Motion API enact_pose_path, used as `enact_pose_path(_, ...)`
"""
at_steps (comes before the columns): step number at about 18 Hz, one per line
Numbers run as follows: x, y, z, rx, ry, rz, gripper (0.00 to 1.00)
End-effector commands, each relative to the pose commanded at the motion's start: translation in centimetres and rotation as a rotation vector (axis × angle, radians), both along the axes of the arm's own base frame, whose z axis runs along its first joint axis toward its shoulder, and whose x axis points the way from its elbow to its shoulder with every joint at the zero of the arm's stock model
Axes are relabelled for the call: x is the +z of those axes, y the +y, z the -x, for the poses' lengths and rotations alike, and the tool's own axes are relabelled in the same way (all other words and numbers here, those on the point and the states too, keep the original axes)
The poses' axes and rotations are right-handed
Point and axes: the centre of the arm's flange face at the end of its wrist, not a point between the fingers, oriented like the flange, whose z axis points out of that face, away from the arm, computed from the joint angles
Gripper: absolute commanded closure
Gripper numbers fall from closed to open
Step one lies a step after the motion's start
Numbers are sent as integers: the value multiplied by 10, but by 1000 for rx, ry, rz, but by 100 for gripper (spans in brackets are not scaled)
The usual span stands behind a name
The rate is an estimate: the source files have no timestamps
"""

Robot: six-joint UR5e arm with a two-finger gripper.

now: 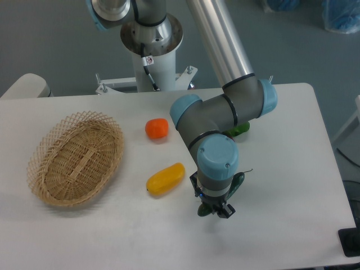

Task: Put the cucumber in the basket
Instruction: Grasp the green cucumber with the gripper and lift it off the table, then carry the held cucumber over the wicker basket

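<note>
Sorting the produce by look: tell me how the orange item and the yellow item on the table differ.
The orange item is round and compact; the yellow item is long and lies at a slant. The orange one sits farther from the camera; the yellow one lies nearer, close beside the tool. The colours differ: orange-red against yellow. Both rest on the table, outside the basket, and nothing touches either.

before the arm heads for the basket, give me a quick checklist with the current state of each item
1. Gripper closed on the cucumber: cannot tell, the wrist hides the fingers.
2. Cucumber off the table: cannot tell.
3. Basket empty: ok.
4. Basket upright, fully on the table: ok.
5. Straight path clear: not ok, the yellow vegetable lies between.
6. Orange vegetable clear of the path: ok.
</note>
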Motion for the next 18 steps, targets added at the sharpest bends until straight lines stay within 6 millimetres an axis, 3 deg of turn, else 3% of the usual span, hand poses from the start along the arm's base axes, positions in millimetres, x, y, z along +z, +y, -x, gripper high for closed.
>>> enact_pose_path(11,6,-1,-10,-3,-4,7,98)
enact_pose_path(18,32,13,-94,-61,-72,16,100)
